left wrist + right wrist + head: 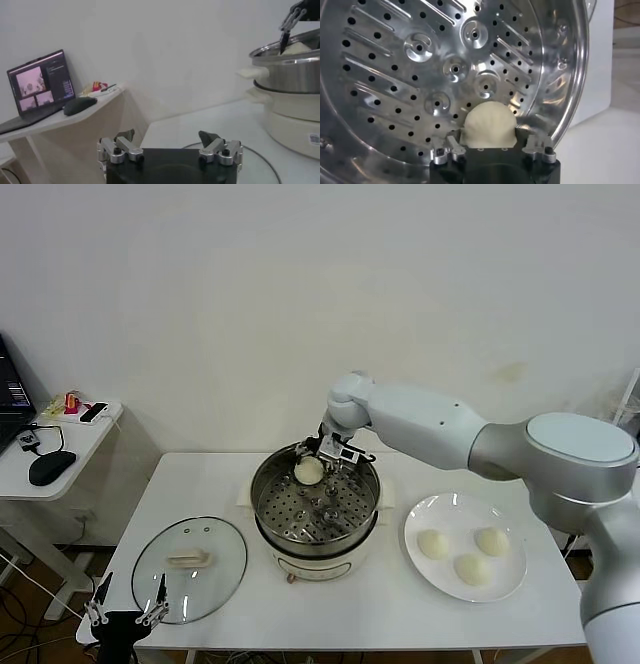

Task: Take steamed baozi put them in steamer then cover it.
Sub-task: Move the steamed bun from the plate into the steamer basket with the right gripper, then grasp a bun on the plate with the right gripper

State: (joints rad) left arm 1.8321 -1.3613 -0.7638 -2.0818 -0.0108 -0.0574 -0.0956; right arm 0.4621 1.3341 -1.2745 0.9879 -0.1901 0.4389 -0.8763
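R hand (318, 456) over steamer (315, 514) w/ one baozi (308, 471) inside; three baozi (463, 555) on plate (420, 519), cover (189, 569) on surface (400, 614)

light: bright, even, soft from overhead
shadows: faint beneath the steamer (315, 514) on the desk (200, 484)
glare: highlights across the perforated tray (445, 65)
focus: left wrist view soft

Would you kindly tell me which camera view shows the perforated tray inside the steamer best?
The right wrist view: the perforated tray fills the picture, its holes and ridges plain, with one baozi lying on it by the open right pincer. The head view shows the whole tray smaller, from above. The left wrist view shows only the steamer from outside.
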